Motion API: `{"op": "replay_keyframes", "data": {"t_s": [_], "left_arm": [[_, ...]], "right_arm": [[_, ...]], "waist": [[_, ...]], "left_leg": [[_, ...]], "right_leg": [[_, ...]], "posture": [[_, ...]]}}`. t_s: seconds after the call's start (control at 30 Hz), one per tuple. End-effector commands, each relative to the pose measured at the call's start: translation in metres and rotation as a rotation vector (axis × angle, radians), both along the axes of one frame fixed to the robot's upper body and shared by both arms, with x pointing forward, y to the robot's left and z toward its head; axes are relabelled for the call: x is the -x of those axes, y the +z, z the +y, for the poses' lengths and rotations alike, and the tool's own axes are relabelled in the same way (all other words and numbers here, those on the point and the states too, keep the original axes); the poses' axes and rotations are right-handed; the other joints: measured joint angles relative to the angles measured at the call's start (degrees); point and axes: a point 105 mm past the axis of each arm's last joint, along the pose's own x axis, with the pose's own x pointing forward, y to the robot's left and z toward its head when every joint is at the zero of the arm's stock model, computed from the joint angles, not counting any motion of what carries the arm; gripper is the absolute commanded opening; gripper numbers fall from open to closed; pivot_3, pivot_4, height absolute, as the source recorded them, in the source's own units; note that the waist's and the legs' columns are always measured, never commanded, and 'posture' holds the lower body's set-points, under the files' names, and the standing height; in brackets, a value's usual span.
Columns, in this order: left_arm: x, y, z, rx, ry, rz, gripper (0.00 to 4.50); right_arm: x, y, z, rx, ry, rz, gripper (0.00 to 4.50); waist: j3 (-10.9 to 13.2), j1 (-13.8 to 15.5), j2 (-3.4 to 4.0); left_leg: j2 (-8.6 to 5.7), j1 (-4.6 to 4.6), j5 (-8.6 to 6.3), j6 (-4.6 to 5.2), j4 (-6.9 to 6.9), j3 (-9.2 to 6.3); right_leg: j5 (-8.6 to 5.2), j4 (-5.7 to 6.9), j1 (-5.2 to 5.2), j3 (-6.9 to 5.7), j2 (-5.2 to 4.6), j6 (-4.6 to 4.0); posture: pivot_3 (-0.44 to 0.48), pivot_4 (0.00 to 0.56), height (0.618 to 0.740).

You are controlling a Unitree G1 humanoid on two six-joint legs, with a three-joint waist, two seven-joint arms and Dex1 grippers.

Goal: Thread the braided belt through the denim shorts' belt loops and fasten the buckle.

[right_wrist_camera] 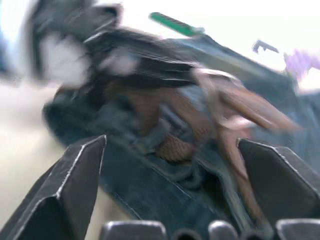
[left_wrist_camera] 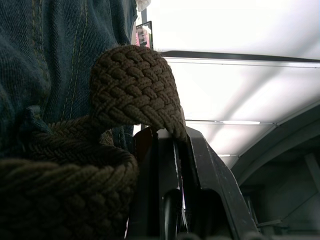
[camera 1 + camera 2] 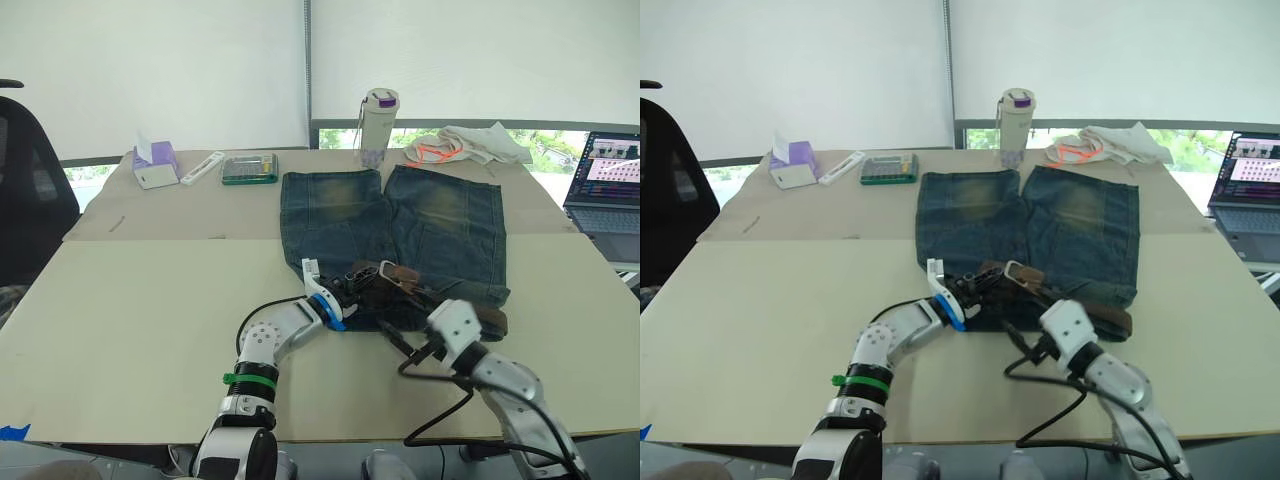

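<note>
Head views: dark blue denim shorts [image 3: 395, 235] with faded yellowish patches spread flat on a pale beige table [image 3: 130, 320], waistband toward the robot, legs pointing away. Dark brown braided belt [image 3: 400, 285] bunched along the waistband, its small silvery rectangular buckle [image 3: 1018, 269] raised near the middle. Left gripper [image 3: 350, 290] at the waistband's left part, among the belt's folds. Right gripper [image 3: 405, 347] just off the waistband's near edge, fingers spread with nothing between them. Farther back: a tall pale bottle with a purple lid [image 3: 377, 127], white cloth with orange cord [image 3: 462, 146], a green-framed calculator [image 3: 249, 168], a white and purple tissue box [image 3: 154, 164], an open laptop [image 3: 604, 185] at the right edge.

Left wrist view: black fingers [image 2: 210, 185] pressed together, clamped on a looped fold of the brown braided strap; more braid coiled beside, blue denim with yellow stitching behind.

Right wrist view: two black fingers [image 1: 75, 185] held wide apart, empty, framing the rumpled waistband with brown braid across it; the other gripper at the far side, blurred. Belt loops too unclear to pick out.
</note>
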Motion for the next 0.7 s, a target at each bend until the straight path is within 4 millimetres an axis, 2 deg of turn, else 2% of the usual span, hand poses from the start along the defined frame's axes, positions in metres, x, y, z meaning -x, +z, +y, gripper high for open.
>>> {"op": "replay_keyframes", "data": {"t_s": [0.03, 0.17, 0.27, 0.43, 0.53, 0.7], "left_arm": [[0.002, 0.027, -0.043, 0.014, -0.099, -0.034, 0.0], [0.003, 0.026, -0.044, 0.013, -0.105, -0.032, 0.0], [0.003, 0.026, -0.044, 0.013, -0.106, -0.032, 0.0], [0.004, 0.025, -0.044, 0.011, -0.106, -0.033, 0.0], [0.003, 0.025, -0.042, 0.009, -0.103, -0.033, 0.0], [0.004, 0.024, -0.042, 0.008, -0.1, -0.031, 0.0]], "right_arm": [[0.001, 0.026, -0.006, -0.332, -0.031, 0.091, 4.46], [-0.009, 0.025, -0.011, -0.595, -0.119, 0.248, 4.46], [-0.013, 0.029, -0.005, -0.818, -0.107, 0.359, 4.46], [-0.025, 0.032, -0.007, -0.988, -0.164, 0.444, 4.46], [-0.026, 0.033, -0.005, -0.994, -0.156, 0.473, 3.68], [-0.025, 0.03, -0.007, -0.967, -0.184, 0.484, 1.89]], "waist": [[0.0, 0.0, 0.0], [0.0, 0.1, 0.03], [0.0, 0.1, 0.11], [-0.2, -0.1, 0.34], [-0.3, -0.1, 0.5], [-0.3, -0.3, 0.56]], "left_leg": [[0.01, 0.0, 0.0, 0.0, 0.0, -0.03], [0.03, 0.01, -0.01, 0.02, -0.01, -0.08], [0.03, -0.02, -0.02, 0.02, -0.02, -0.09], [0.02, -0.06, -0.02, 0.03, -0.02, -0.04], [0.01, -0.11, -0.02, 0.05, -0.02, 0.06], [0.02, -0.1, -0.02, 0.06, -0.02, 0.18]], "right_leg": [[0.0, 0.0, 0.02, 0.01, 0.0, 0.0], [0.0, 0.0, 0.03, 0.01, 0.0, -0.02], [0.05, 0.01, 0.0, 0.02, -0.01, -0.12], [0.05, 0.01, -0.05, 0.01, -0.01, -0.12], [0.0, 0.0, -0.07, 0.0, 0.0, -0.04], [-0.16, 0.01, -0.07, 0.0, 0.03, 0.23]], "posture": [[0.0, 0.15, 0.74], [0.0, 0.15, 0.74], [0.0, 0.15, 0.74], [0.0, 0.15, 0.74], [0.0, 0.15, 0.74], [0.0, 0.15, 0.74]]}}
